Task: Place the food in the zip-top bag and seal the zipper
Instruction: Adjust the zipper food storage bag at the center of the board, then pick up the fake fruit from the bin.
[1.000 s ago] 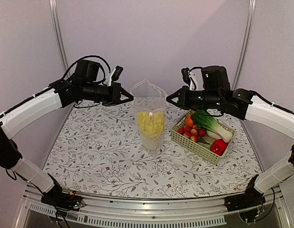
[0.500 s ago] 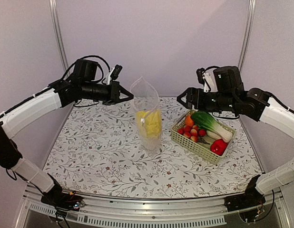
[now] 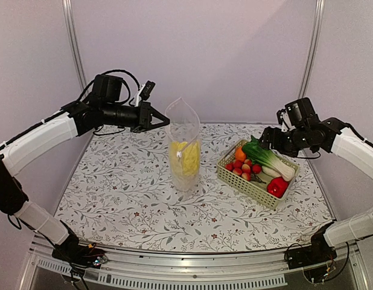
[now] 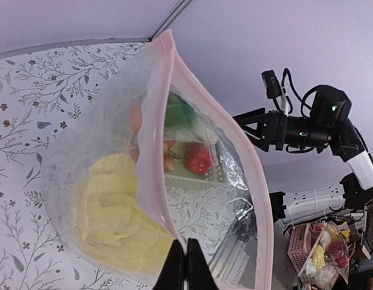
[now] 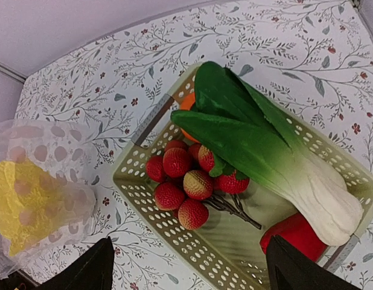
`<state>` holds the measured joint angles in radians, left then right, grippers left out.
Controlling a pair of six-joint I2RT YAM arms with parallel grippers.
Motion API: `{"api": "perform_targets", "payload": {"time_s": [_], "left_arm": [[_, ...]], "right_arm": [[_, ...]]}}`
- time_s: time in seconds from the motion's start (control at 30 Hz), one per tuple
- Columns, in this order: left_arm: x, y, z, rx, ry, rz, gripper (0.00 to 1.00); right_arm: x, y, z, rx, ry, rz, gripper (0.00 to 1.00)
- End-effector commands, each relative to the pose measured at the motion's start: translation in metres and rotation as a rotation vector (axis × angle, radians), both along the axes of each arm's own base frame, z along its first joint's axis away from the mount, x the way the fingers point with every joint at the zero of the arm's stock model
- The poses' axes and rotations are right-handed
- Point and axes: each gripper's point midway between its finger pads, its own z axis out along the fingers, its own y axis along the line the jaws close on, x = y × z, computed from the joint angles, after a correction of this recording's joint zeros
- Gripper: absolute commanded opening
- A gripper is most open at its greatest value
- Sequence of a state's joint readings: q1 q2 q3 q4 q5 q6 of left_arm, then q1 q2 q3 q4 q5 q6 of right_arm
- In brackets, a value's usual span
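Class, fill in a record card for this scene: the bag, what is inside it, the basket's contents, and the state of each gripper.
bag: zip-top bag, upright, mouth open
in bag: yellow cabbage
basket: pale green basket, to the right of the bag
in basket: leafy green vegetable, small red fruits, orange, red piece
left gripper: shut on the bag's mouth strip
right gripper: open, above the basket, holding nothing
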<state>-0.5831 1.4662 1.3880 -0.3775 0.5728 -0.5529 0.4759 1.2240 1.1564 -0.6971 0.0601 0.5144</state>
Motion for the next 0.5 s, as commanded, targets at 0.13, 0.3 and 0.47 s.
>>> {"api": "perform_targets", "payload": {"time_s": [0.13,0.3,0.47], "left_arm": [[0.003,0.002,0.004,-0.021,-0.016,-0.003,0.0],[0.004,0.003,0.002,-0.016,-0.012,0.0,0.0],[0.004,0.003,0.001,-0.016,-0.009,0.0,0.0]], "right_arm": [[0.001,0.033,-0.087,0.074,0.217,0.071,0.81],[0.012,0.041,-0.118,0.03,0.261,0.064,0.68],[0.024,0.052,-0.132,-0.006,0.255,0.068,0.59]]}}
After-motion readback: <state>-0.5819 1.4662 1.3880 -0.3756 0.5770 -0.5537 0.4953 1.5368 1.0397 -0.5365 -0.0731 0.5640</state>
